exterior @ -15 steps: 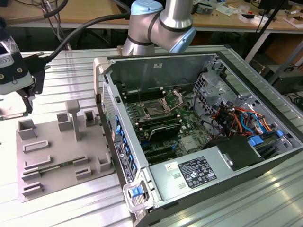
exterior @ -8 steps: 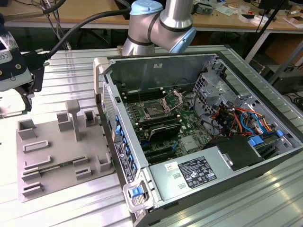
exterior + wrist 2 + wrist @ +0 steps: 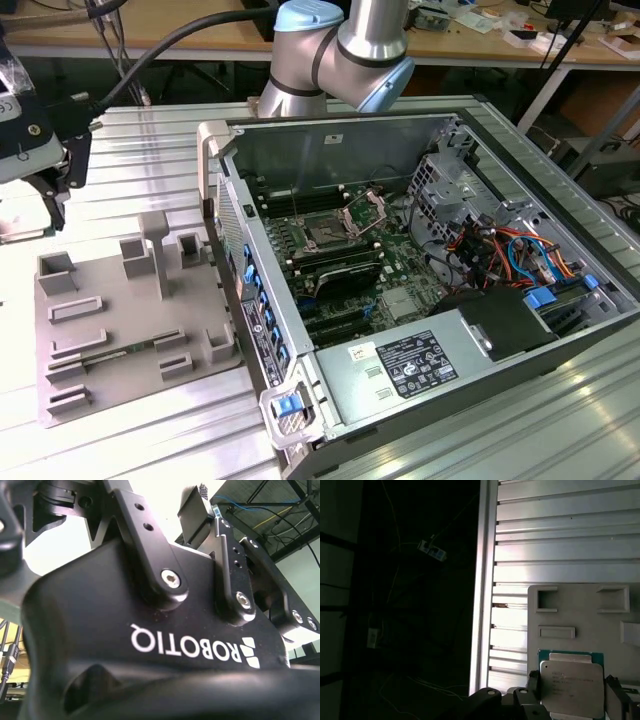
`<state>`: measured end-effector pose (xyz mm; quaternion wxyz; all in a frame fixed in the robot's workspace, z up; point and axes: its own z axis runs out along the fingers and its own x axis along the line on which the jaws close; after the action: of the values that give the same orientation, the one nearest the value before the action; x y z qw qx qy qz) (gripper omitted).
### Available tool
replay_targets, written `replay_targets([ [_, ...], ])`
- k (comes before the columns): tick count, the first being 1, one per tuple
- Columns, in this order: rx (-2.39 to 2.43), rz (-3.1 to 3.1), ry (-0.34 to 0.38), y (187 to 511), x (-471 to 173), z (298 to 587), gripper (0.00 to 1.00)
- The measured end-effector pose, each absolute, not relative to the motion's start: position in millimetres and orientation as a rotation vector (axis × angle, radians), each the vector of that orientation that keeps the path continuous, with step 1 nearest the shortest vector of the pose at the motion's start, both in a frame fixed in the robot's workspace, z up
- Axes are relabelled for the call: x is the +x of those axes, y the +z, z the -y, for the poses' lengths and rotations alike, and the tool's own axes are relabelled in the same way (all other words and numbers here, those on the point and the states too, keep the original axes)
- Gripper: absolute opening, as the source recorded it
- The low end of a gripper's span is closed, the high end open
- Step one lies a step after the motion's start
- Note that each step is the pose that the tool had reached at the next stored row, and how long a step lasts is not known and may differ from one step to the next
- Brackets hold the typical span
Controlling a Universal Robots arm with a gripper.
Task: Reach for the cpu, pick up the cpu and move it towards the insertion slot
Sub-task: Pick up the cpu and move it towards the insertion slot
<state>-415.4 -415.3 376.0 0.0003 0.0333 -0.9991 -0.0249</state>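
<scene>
Jaws clenched on the one cpu [image 3: 572, 685]: in the first wrist view the gripper [image 3: 572, 696] has its two dark fingers [image 3: 533, 692], one against each of two opposite edges of the chip. The shiny whitish top of the chip faces the camera, with a thin green rim showing on its far side.

Behind the cpu lies one grey tray [image 3: 585, 615]. Four of its raised frames [image 3: 547, 600] show there, one of them cut by the picture's edge. The tray rests on a ribbed metal table [image 3: 560, 535].

In the exterior view the gripper [image 3: 50, 205] hangs at the exterior view's far left, above the far left corner of the tray [image 3: 110, 300]. The single arm [image 3: 340, 50] rises at the far side of the scene, behind the open computer case [image 3: 400, 130].

The one insertion slot [image 3: 325, 233] sits on the board inside the case, dark in its centre. Its metal bracket [image 3: 365, 208] is tilted up just to its right in the exterior view. The slot is well apart from the gripper, with most of the tray and the case's left wall between them. Long black memory slots [image 3: 345, 258] run beside the socket; their number cannot be told.
</scene>
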Motion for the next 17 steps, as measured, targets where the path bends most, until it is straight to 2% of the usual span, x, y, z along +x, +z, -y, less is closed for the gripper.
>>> replay_targets([
  [17, 0.104, 3.138, -0.078, 386.7, -415.5, 415.2, 0.55],
])
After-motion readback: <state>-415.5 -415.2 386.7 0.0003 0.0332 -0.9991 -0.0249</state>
